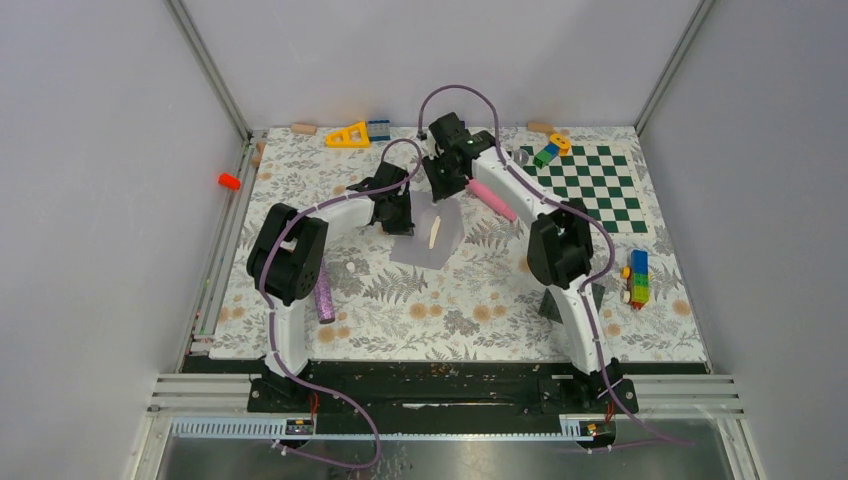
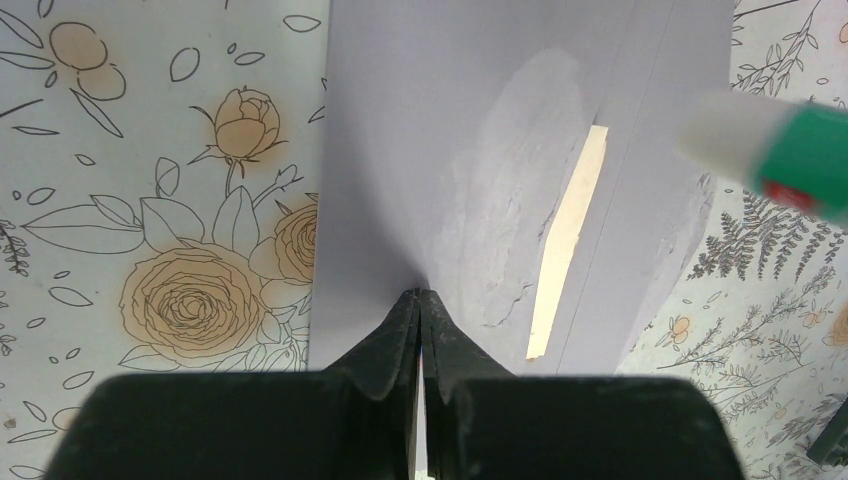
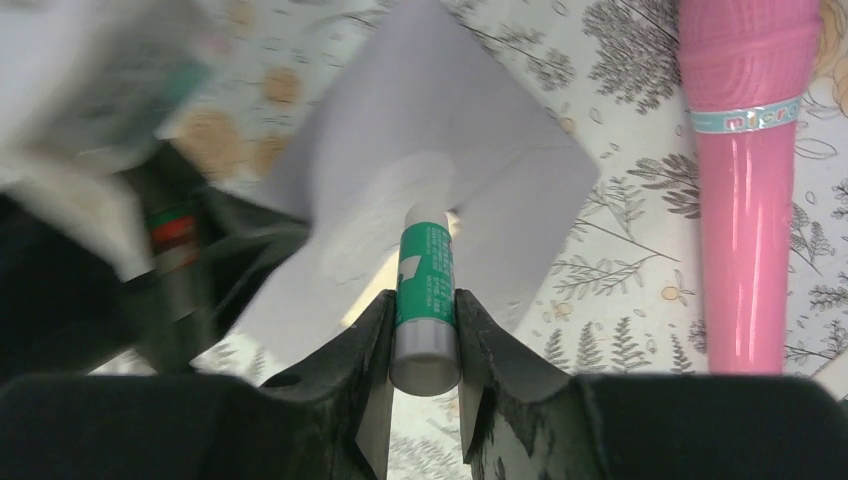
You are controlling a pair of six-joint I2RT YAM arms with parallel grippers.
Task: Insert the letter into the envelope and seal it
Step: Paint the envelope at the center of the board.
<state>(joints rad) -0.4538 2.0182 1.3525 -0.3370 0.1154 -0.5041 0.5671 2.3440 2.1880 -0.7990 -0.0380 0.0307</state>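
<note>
- left gripper [image 2: 420, 296]: its two fingers are pressed together on the left part of the envelope [image 2: 430, 120], holding down the grey paper.
- the envelope sits near the middle of the floral table mat [image 1: 400, 300], between the two grippers.
- the letter [image 2: 568, 232] is inside the envelope; only a thin tan sliver shows through a gap in the grey paper.
- right gripper [image 3: 425, 305]: clamped on a green-and-white glue stick [image 3: 427, 270], whose white tip points at a shiny smeared patch on the envelope.
- a pink cylinder [image 3: 750, 200] lies just beside the envelope.
- a green-and-white checkerboard [image 1: 590, 185] lies at the mat's far right corner.
</note>
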